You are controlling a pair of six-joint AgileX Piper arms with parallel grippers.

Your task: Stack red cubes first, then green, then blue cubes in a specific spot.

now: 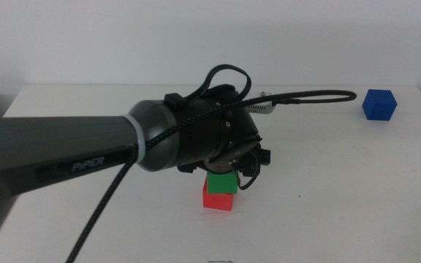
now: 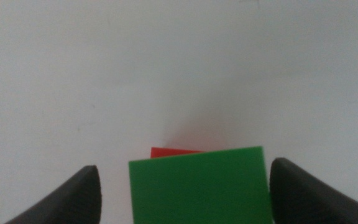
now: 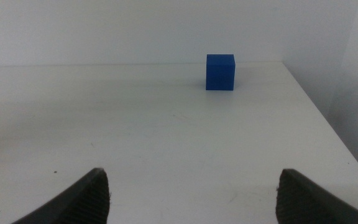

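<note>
Green cube (image 1: 222,183) sits on red cube (image 1: 218,199) between the spread-jawed left gripper (image 2: 182,186) — blue cube (image 1: 379,104) unstacked, right gripper (image 3: 191,193) open, waiting.

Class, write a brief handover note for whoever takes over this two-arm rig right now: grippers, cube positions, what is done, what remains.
Left gripper: over the stack, fingers open, a gap on one side of the green cube.
Right gripper: open, empty, waiting, facing the blue cube.
Green cube sits on the red cube, mid-table. Blue cube stands alone at the far right of the table.
Done: red, then green stacked.
Left: withdraw the left arm; place blue on green.
</note>
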